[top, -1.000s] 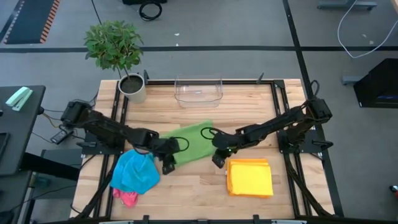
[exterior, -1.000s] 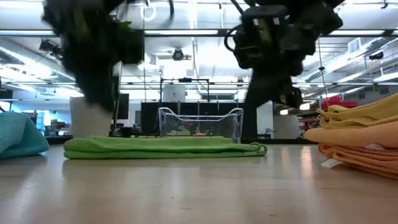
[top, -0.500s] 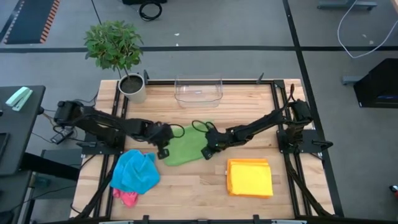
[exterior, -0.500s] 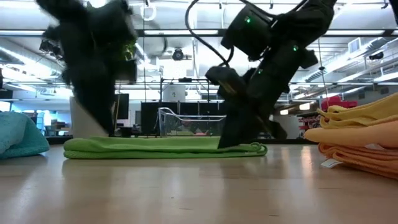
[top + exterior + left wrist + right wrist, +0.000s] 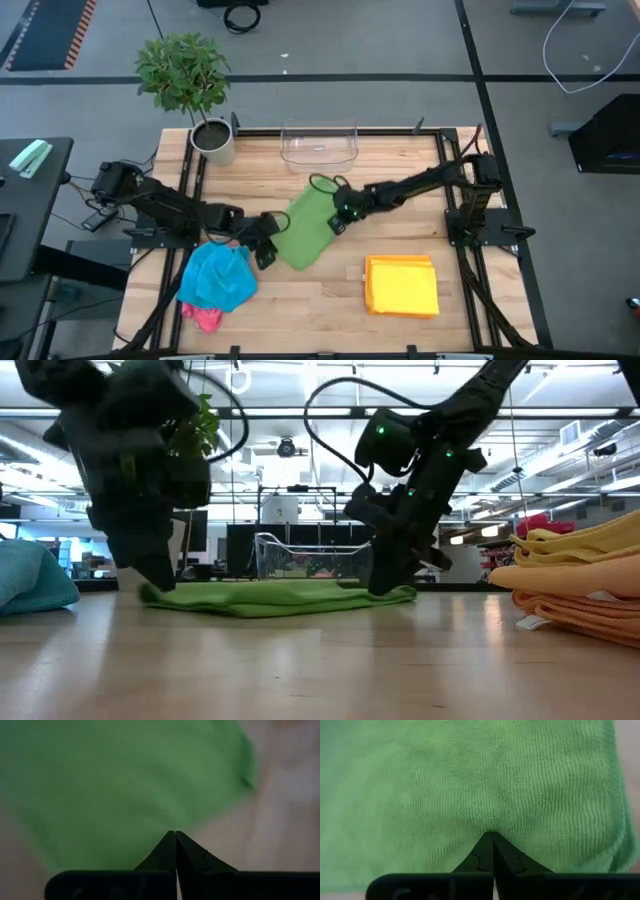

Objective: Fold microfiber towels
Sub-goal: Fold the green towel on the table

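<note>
A folded green towel [image 5: 305,230] lies flat on the table's middle, slanting from near left to far right. My left gripper [image 5: 268,254] is shut at its near left end. My right gripper [image 5: 335,223] is shut at its right edge. A crumpled blue towel [image 5: 216,279] lies near left on top of a pink towel [image 5: 205,319]. A stack of folded yellow-orange towels [image 5: 401,285] sits near right. My left gripper moves its shut fingertips [image 5: 175,840] just off the green towel's near left edge [image 5: 165,815], slanting down from the table's left. The towel lies flat there. My right gripper presses its shut fingertips [image 5: 490,842] on the towel's top layer [image 5: 490,817] a little in from its right edge, slanting down from the right. The cloth puckers just ahead of the tips.
A clear plastic bin [image 5: 320,146] stands at the far middle. A potted plant [image 5: 212,140] stands at the far left corner. Bare wood shows between the green towel and the near edge.
My right gripper has gone toward the table's left and far edge and down onto the green towel. My left gripper has shifted a little at the towel's left end. The towel has turned about on the table: it lay wide from left to right, now it slants from near to far.
</note>
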You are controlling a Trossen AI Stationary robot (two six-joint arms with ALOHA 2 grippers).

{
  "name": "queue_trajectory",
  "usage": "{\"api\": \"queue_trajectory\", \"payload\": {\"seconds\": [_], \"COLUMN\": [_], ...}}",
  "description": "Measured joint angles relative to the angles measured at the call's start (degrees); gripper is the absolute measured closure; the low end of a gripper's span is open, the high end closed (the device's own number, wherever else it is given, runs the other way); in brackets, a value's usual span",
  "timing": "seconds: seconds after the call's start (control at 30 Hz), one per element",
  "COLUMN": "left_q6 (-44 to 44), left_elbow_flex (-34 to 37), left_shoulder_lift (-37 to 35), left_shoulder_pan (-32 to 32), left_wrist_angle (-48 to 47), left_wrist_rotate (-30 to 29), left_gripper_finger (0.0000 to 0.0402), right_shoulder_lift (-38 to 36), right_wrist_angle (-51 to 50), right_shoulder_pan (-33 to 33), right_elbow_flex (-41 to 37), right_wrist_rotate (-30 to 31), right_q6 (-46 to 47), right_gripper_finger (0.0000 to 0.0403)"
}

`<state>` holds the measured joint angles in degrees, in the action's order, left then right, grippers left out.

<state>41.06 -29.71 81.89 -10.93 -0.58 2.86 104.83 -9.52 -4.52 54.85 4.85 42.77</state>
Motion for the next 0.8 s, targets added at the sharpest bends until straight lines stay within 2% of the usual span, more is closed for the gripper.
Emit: {"api": "queue_trajectory", "payload": {"seconds": [0.1, 0.17, 0.27, 0.4, 0.47, 0.57, 0.8], "left_q6": [1.5, -1.45, -9.56, -22.83, -27.99, -31.81, -34.23], "left_elbow_flex": [-3.88, -7.49, -13.97, -20.75, -20.09, -14.7, -3.48], "left_shoulder_lift": [1.61, 1.79, 0.29, -0.38, -0.31, -0.34, -0.27], "left_shoulder_pan": [-3.58, -4.74, -4.52, -2.06, -0.08, 3.26, 9.82], "left_wrist_angle": [0.27, 0.3, -5.76, -21.29, -22.78, -19.24, -13.76], "left_wrist_rotate": [1.34, 2.44, 1.85, -6.26, -5.43, -0.43, 4.64], "left_gripper_finger": [0.0394, 0.0386, 0.0383, 0.0396, 0.0394, 0.0396, 0.0397], "right_shoulder_lift": [-2.88, -6.16, -9.19, -8.19, -4.17, 2.88, 14.68], "right_wrist_angle": [-6.99, -11.45, -15.0, -4.58, 3.24, 9.86, 8.44], "right_shoulder_pan": [-2.4, -2.38, 0.73, 9.26, 13.11, 16.55, 19.84], "right_elbow_flex": [2.23, 4.3, 6.06, 7.1, 7.14, 8.09, 17.27], "right_wrist_rotate": [-1.79, -3.42, -4.15, 1.87, 4.72, 6.24, 8.81], "right_q6": [-2.18, -2.8, -1.57, 5.47, 9.04, 13.5, 17.14], "right_gripper_finger": [0.0401, 0.0401, 0.0401, 0.0401, 0.0401, 0.0401, 0.0401]}}
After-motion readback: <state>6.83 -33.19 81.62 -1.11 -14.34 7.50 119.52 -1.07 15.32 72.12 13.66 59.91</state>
